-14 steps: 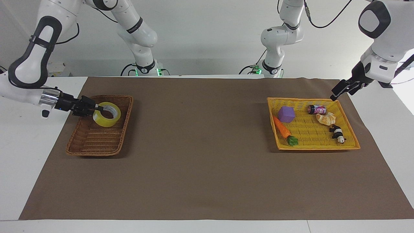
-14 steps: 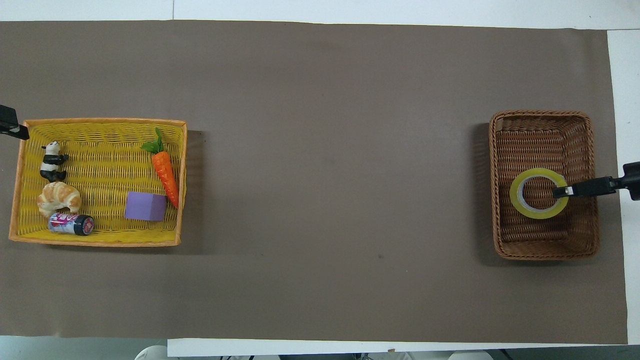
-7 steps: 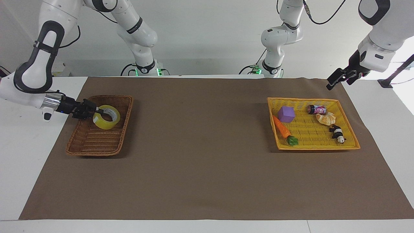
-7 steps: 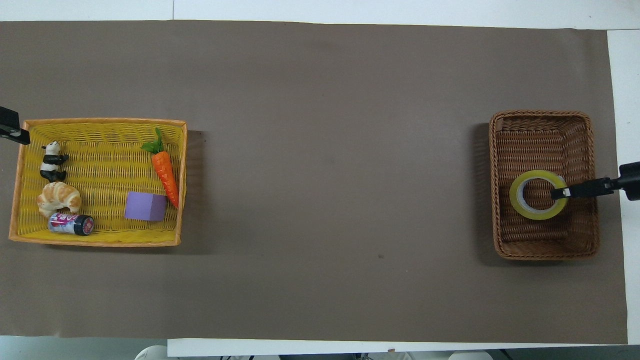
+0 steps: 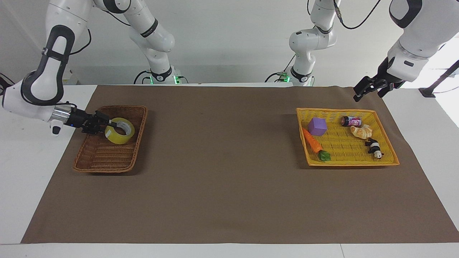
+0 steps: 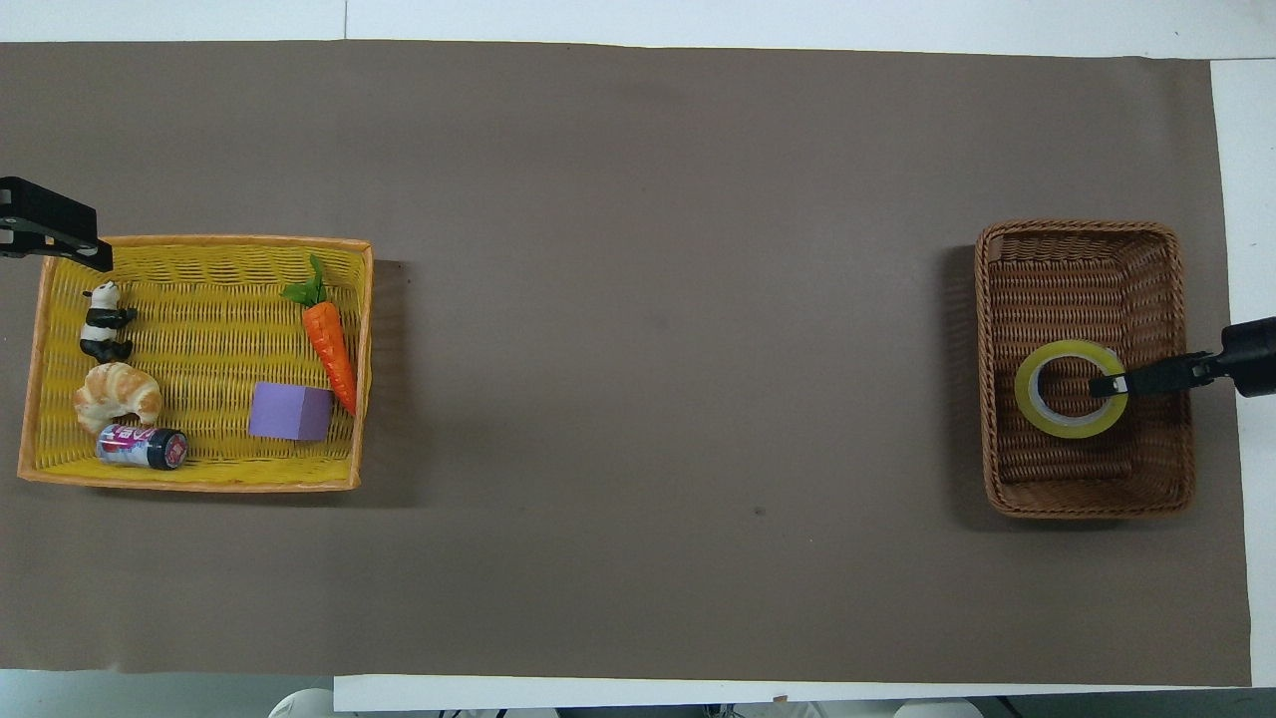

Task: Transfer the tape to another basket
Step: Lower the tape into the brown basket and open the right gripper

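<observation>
Big brown mat (image 5: 222, 172) covers most of the table. Biggest container is the yellow mesh tray (image 5: 353, 163) at the left arm's end. It holds a purple cube (image 5: 317, 126), a carrot (image 5: 312, 141), a croissant (image 5: 361, 131), a small can (image 5: 349, 121) and a tiny panda (image 5: 374, 147).

The wicker basket (image 5: 100, 161) sits at the right arm's end. The only thing in it is the tape (image 5: 120, 135), which is in the half nearer the robots and tipped so its hole shows.

The right gripper (image 5: 107, 124) reaches in low at the roll's wall. Honestly I can't tell if it's clamped on the roll or letting go.

The left gripper (image 5: 364, 92) hangs spread wide and empty over the tray, just waiting.

On handling, I'd guess the roll is light and stiff with a slick outer face. Pinching across the wall, one side inside the core, looks like the sane hold. Grabbed around the outside, it'd probably slip or roll.
</observation>
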